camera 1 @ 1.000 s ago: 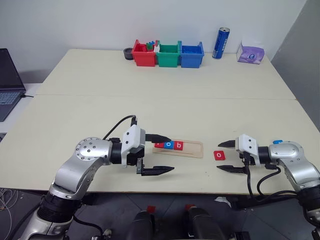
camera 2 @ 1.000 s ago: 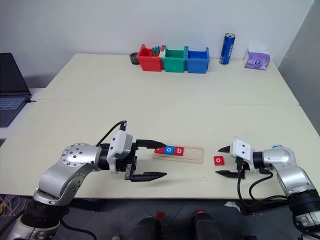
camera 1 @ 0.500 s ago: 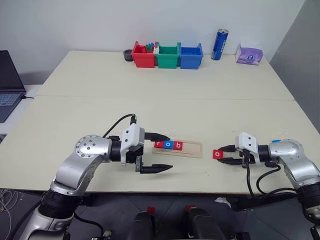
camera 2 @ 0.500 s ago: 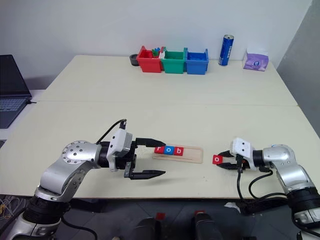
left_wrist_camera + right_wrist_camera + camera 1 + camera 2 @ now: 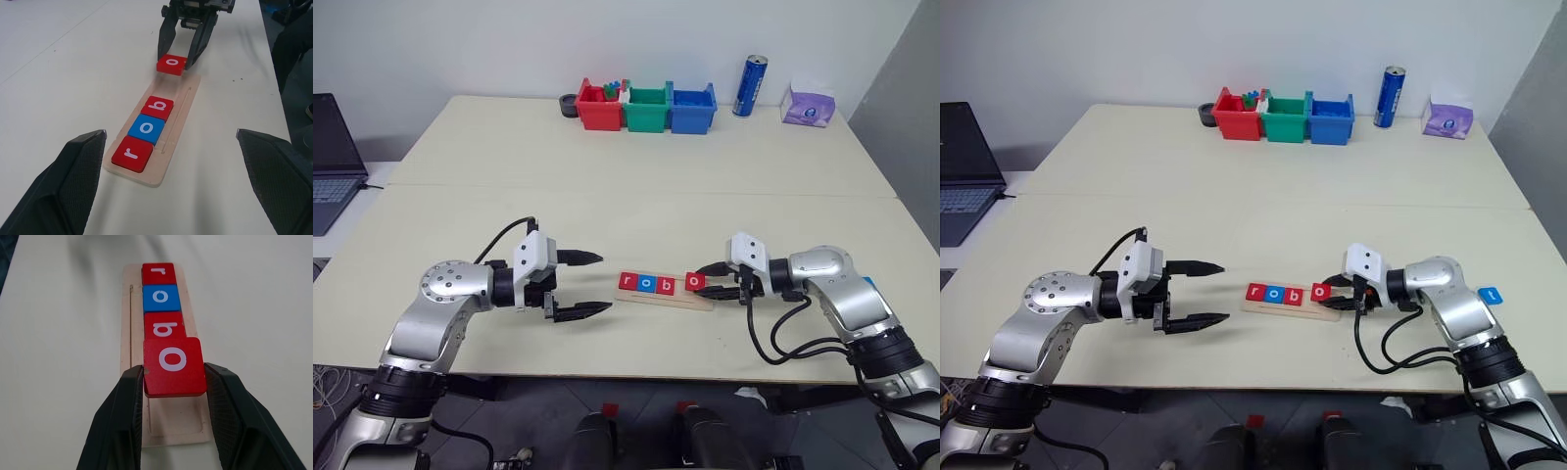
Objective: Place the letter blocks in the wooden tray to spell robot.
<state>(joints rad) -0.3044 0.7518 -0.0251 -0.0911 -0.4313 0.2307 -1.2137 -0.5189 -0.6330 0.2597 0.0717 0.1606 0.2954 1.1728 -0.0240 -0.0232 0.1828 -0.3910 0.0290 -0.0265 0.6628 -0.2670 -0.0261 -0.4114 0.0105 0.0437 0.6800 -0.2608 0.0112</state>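
We see the wooden tray (image 5: 664, 294) lying flat near the front edge of the pale tabletop (image 5: 636, 211), between the two arms. Three of the letter blocks sit in it in a row from its left end: a red "r" (image 5: 627, 282), a blue "o" (image 5: 646, 284) and a red "b" (image 5: 666, 285), each touching the next.

The right end effector (image 5: 705, 280) is clamped on a fourth tile, the red "o" (image 5: 173, 366), with one black finger on each of its side edges. In the right wrist view that tile hangs over the tray's bare right portion, just in front of the "b" (we cannot tell whether its underside already touches the wood). The left wrist view shows it raised a little above the tray's far end, with the fingers pointing down at a slant.

The left end effector (image 5: 592, 285) hovers left of the tray, well clear of it, its two fingers spread wide apart and holding nothing.

A fifth tile, blue (image 5: 1491, 294), lies on the tabletop to the right of the right arm; its letter is too small for us to read.

Along the far edge stand a red bin (image 5: 598, 106), a green bin (image 5: 645, 108) and a blue bin (image 5: 692, 109) side by side, with a blue can (image 5: 749, 85) and a purple tissue pack (image 5: 808, 104) further right.
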